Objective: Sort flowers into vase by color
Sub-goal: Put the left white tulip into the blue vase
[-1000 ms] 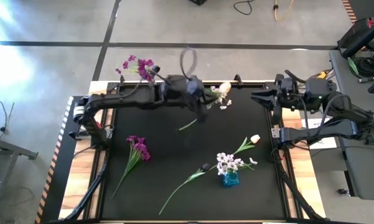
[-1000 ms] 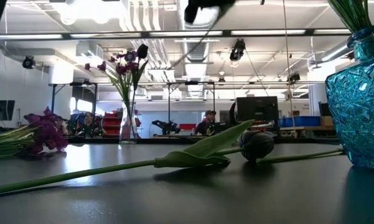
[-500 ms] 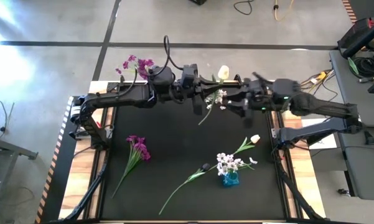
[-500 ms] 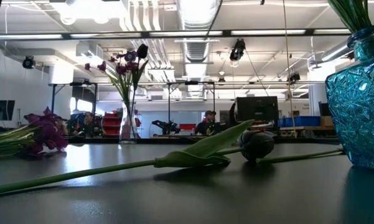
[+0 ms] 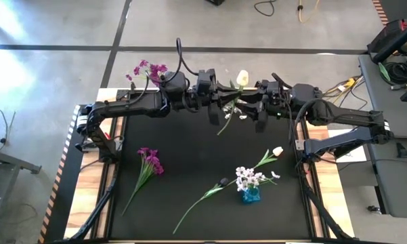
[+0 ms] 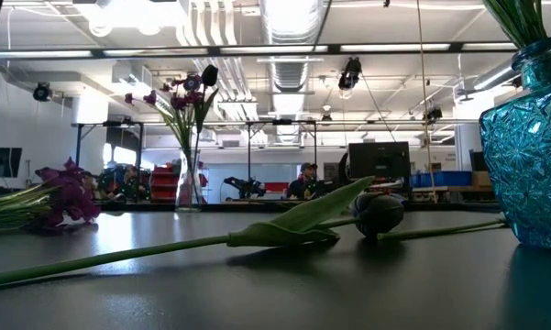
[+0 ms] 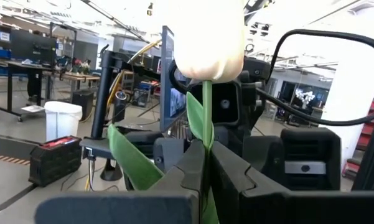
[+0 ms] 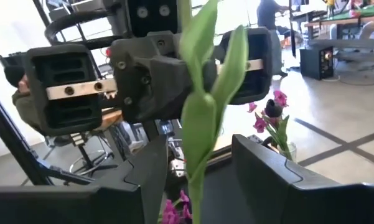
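The left claw [image 7: 205, 165] pinches the tulip [image 5: 242, 78] stem, high above the surface's far edge. The right claw [image 8: 193, 168] is spread around the stem. It should close gently before the left lets go.

A black surface [image 5: 189, 156] sits on grey floor [image 5: 54, 54]. A white bin [image 7: 62, 121] stands near a red case [image 7: 53, 163]. A person [image 6: 304, 181] sits behind.
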Tool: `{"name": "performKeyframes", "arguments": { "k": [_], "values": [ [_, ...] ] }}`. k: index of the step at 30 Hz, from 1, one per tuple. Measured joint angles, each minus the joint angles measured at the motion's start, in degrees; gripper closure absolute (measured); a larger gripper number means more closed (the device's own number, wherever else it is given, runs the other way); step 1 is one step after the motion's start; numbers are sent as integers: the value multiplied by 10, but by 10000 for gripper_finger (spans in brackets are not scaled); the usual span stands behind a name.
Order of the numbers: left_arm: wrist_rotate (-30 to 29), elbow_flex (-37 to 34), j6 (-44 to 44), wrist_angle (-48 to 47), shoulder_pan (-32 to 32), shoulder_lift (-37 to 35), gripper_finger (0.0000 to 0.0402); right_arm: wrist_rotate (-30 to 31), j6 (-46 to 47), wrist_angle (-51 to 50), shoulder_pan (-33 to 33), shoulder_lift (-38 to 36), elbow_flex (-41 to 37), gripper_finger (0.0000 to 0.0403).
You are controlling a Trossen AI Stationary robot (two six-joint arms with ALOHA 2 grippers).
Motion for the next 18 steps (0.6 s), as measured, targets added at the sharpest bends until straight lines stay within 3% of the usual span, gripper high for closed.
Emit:
{"name": "performKeyframes", "arguments": {
  "k": [5, 13, 18],
  "values": [
    [1, 0, -1, 3, -1, 0, 401, -1, -1, 9, 0, 7, 0, 266],
    [14, 0, -17, 5, -1, 0, 401, -6, -3, 15, 0, 22, 0, 354],
    [13, 0, -27, 6, -1, 0, 375, -5, -21, 9, 2, 8, 0, 387]
  ]
}}
